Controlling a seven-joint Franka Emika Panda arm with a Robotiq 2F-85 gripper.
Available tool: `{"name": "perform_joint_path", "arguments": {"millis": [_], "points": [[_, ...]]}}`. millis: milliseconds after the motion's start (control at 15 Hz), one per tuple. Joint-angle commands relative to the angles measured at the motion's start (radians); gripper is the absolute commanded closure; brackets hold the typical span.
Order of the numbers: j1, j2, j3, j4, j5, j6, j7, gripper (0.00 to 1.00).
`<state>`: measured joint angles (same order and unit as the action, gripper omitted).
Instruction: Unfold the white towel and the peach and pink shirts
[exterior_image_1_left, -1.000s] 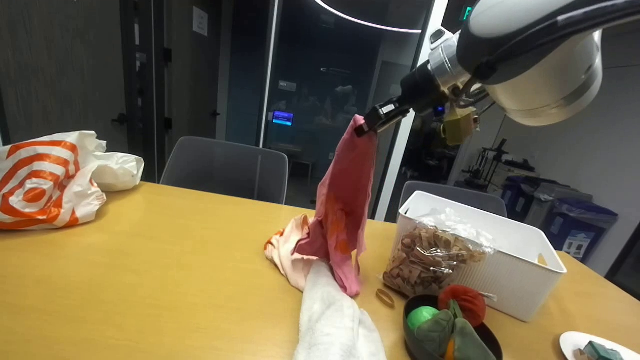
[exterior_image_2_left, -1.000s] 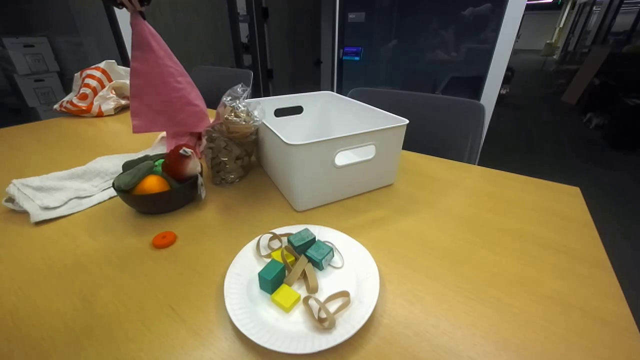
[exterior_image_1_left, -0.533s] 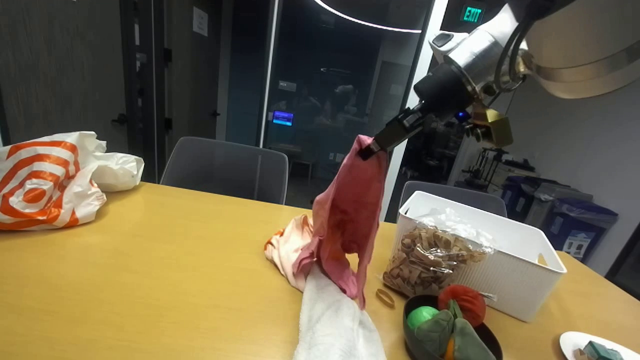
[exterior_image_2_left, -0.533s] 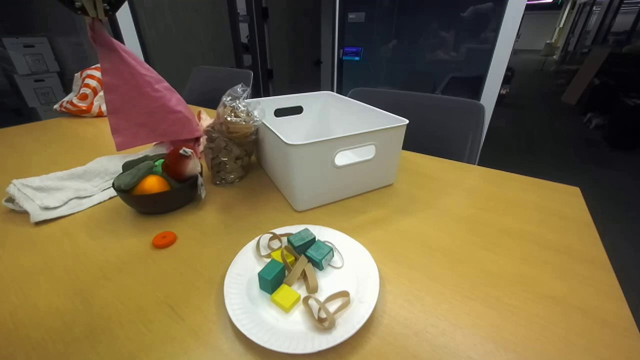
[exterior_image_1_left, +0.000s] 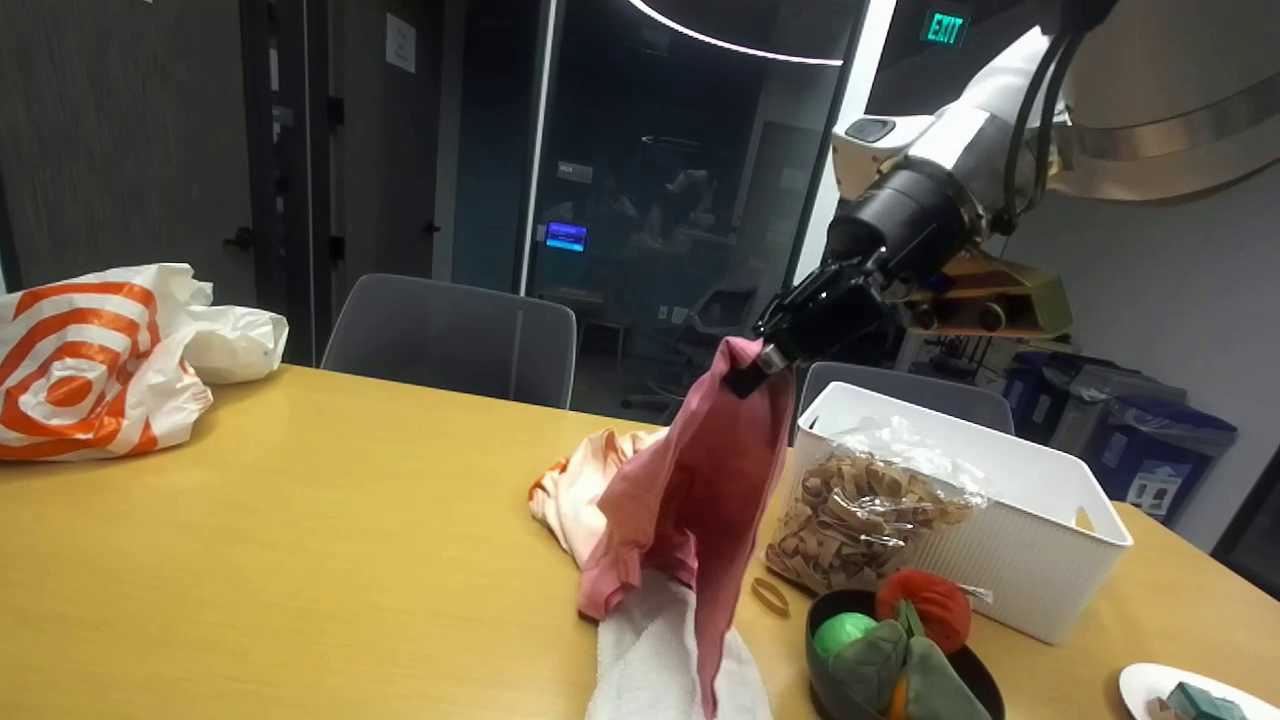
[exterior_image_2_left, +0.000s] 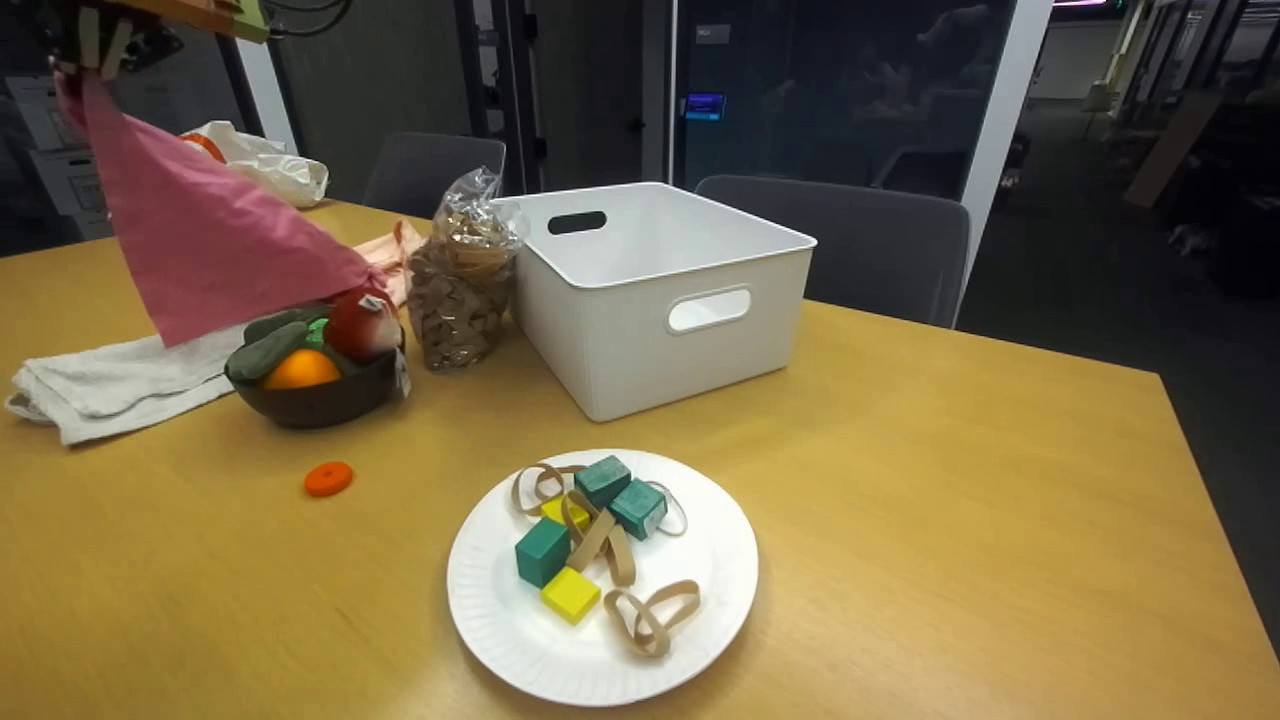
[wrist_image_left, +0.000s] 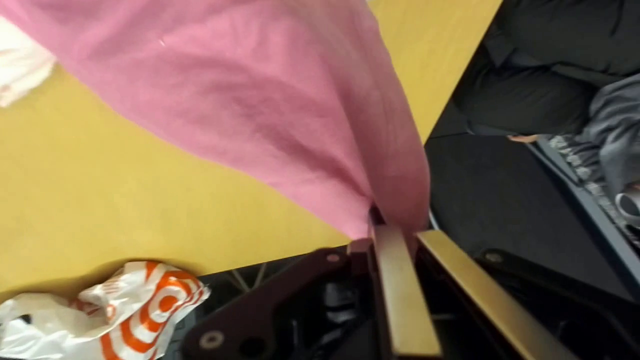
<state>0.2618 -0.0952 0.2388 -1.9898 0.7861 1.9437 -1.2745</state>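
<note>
The gripper (exterior_image_1_left: 752, 374) has the pink shirt (exterior_image_1_left: 700, 475) pinched at its upper end, and the cloth hangs down above the counter (exterior_image_1_left: 350, 560). In an exterior view, on a dial centred on that shirt, the peach shirt (exterior_image_1_left: 573, 493) lies crumpled at nine o'clock and the white towel (exterior_image_1_left: 640, 655) at six, partly hidden behind the hanging cloth; I can't tell whether they touch. A bag of rubber bands (exterior_image_1_left: 850, 510) stands near three o'clock, just in front of a white basket (exterior_image_1_left: 1050, 560).
</note>
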Motion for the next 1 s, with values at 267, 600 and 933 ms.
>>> {"name": "perform_joint_path", "arguments": {"millis": [267, 600, 933], "points": [[0.005, 0.123, 0.010, 0.058, -0.103, -0.355, -0.008, 0.99], [-0.011, 0.217, 0.004, 0.078, -0.078, -0.407, -0.001, 0.86], [-0.025, 0.244, 0.000, 0.105, -0.098, -0.321, 0.021, 0.42]]}}
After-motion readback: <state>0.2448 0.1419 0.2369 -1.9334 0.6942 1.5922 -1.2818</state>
